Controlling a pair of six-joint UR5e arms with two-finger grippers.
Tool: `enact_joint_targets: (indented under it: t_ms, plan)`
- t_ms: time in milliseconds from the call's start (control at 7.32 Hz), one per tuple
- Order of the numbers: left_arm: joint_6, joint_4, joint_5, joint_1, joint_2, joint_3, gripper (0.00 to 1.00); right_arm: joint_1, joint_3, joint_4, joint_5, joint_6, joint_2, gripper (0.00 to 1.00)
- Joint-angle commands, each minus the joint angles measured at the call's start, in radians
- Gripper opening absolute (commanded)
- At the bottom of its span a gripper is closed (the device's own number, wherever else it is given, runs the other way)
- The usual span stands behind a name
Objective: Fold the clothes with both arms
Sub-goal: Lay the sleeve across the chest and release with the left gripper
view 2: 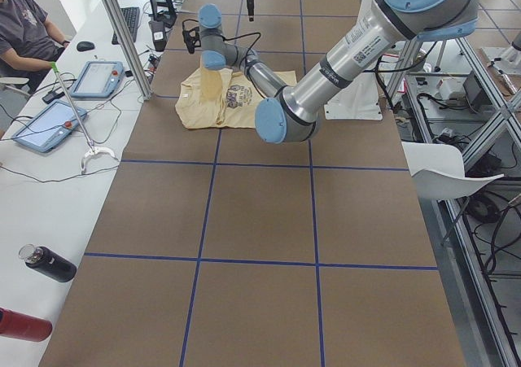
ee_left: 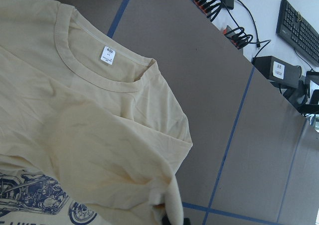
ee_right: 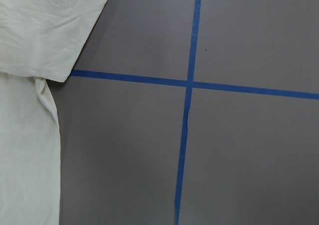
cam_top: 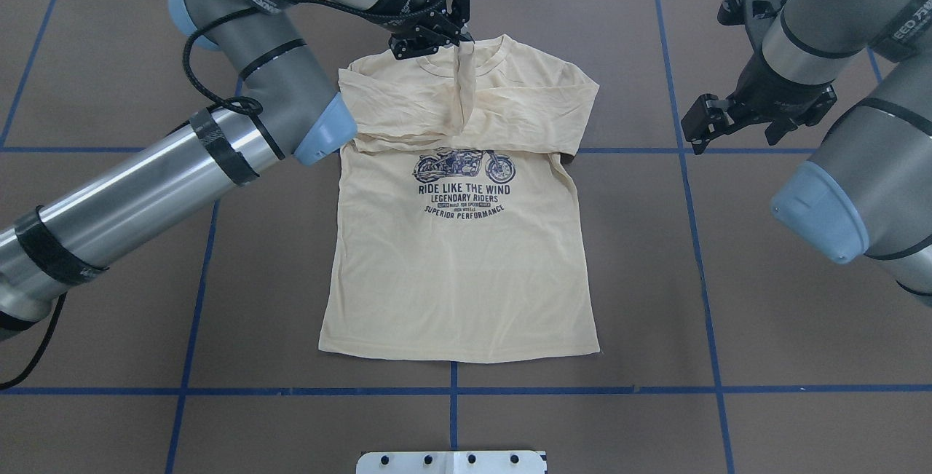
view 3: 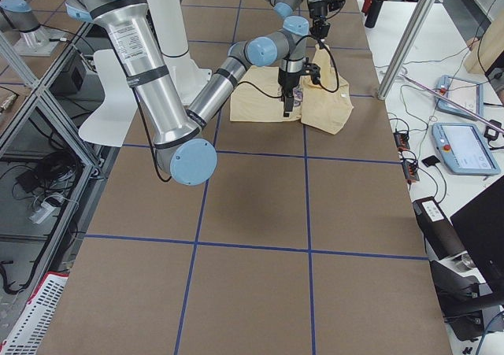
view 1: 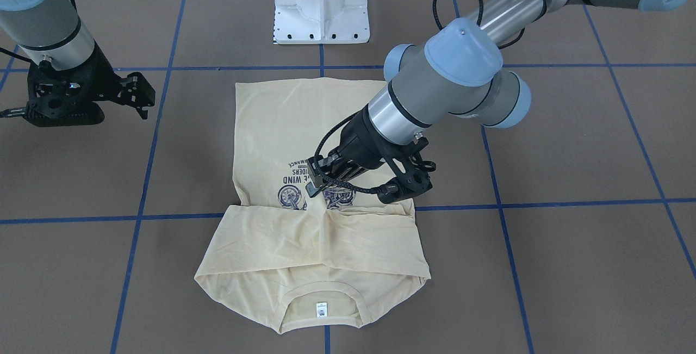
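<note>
The T-shirt (cam_top: 459, 277) lies flat on the worktop (cam_top: 655, 277), print (cam_top: 464, 167) facing up, hem toward the robot and collar (cam_top: 502, 55) at the far end. Both sleeves are folded in across the chest, so I'd call the narrowing step nearly done.

Look at the left pincer (cam_top: 445, 36): it hovers just by the collar, clamped on a strip of sleeve fabric (cam_top: 461, 88) that hangs from it down onto the chest. That end isn't laid flat yet.

Over on the other side, the right pincer (cam_top: 710, 124) hangs off the shirt, above bare worktop just beside the shoulder, its jaws apart and holding nothing.

What's left, as I read it: release that sleeve, then fold the full-length body over, hem toward collar. I'd say we're around halfway.
</note>
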Motion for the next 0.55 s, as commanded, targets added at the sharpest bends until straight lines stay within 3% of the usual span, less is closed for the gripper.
enact_joint_targets:
  t_ms: [0, 410]
  plan:
    - [0.0, -0.062, 0.124, 0.112, -0.046, 0.067, 0.0, -0.001, -0.002, 0.0, 0.0, 0.008, 0.0, 1.0]
    - [0.034, -0.151, 0.267, 0.231, -0.073, 0.128, 0.0, -0.001, -0.002, 0.0, 0.008, 0.01, 0.0, 1.0]
